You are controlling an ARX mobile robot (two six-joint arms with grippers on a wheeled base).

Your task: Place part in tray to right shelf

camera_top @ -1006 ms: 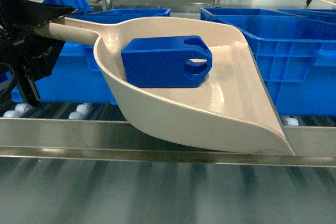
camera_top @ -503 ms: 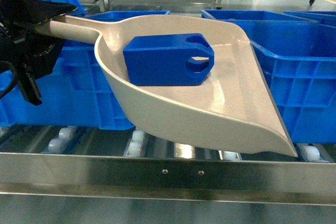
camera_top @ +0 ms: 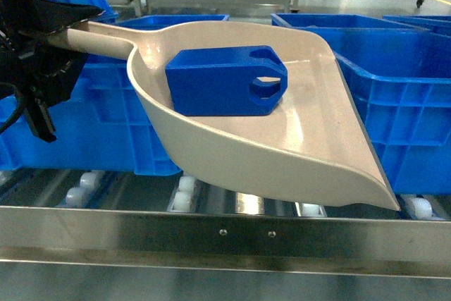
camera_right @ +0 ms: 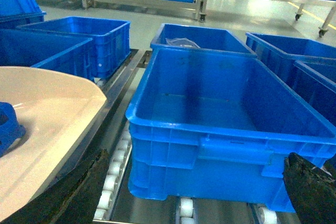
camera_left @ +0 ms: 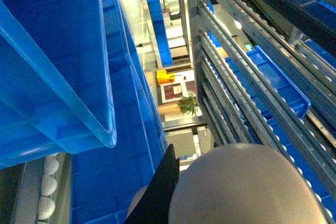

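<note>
One beige plastic dustpan-shaped tray point(camera_top: 296, 139) carries one bright blue boxy plastic part point(camera_top: 222, 82). Two large blue plastic crates point(camera_top: 394, 89) stand behind it on one stainless-steel roller shelf point(camera_top: 225, 234), and more crates are in the upper frame.

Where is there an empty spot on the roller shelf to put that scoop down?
Bare rollers show under the tray, between the front rail and the two blue crates. It is crowded further back, where the crates fill both lanes. The part lies in the tray, held by the left gripper.
</note>
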